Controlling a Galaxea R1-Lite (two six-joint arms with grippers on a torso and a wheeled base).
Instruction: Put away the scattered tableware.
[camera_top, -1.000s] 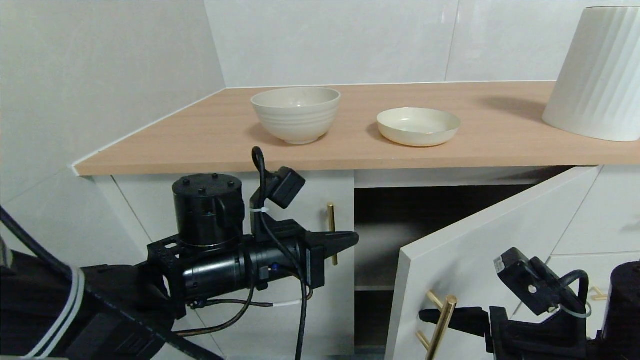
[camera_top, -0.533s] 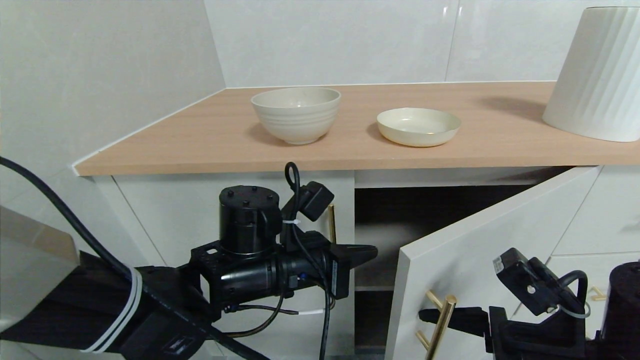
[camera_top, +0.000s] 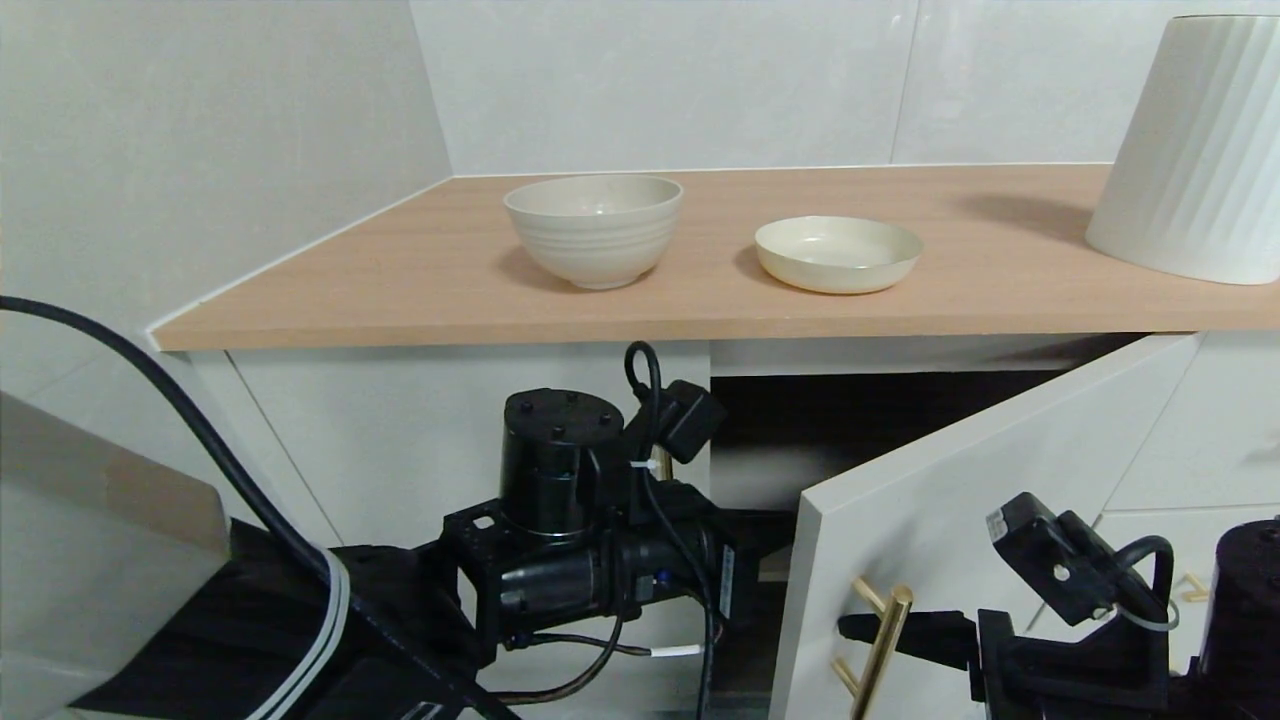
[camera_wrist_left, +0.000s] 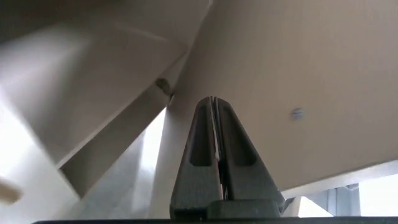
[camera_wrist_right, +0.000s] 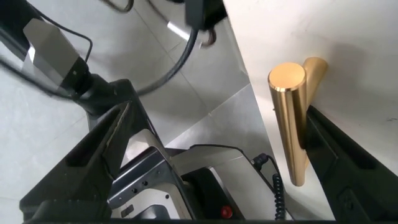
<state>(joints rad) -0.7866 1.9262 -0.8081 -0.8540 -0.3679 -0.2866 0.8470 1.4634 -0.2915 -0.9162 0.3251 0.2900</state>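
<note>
The bowl (camera_top: 593, 228) and the plate (camera_top: 838, 253) sit side by side on the counter (camera_top: 420, 285), in the upper middle of the head view. Neither is put away yet. Below them the door (camera_top: 960, 470) hangs half open. The left gripper (camera_wrist_left: 213, 102) is pressed shut, with its tip in the gap. The right gripper (camera_top: 875, 632) is spread around the handle (camera_wrist_right: 291, 118). I think the step is opening the door, and next it needs to swing wider.

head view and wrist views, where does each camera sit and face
Head view: on the head, facing forward and down at counter, bowl, plate, open cabinet door; left arm and right arm show.
Left wrist view: on that wrist, looking along shut left fingers at white cabinet panels.
Right wrist view: on that wrist, looking past open right fingers at the gold handle.
Shared: head and right wrist views show that handle.
</note>
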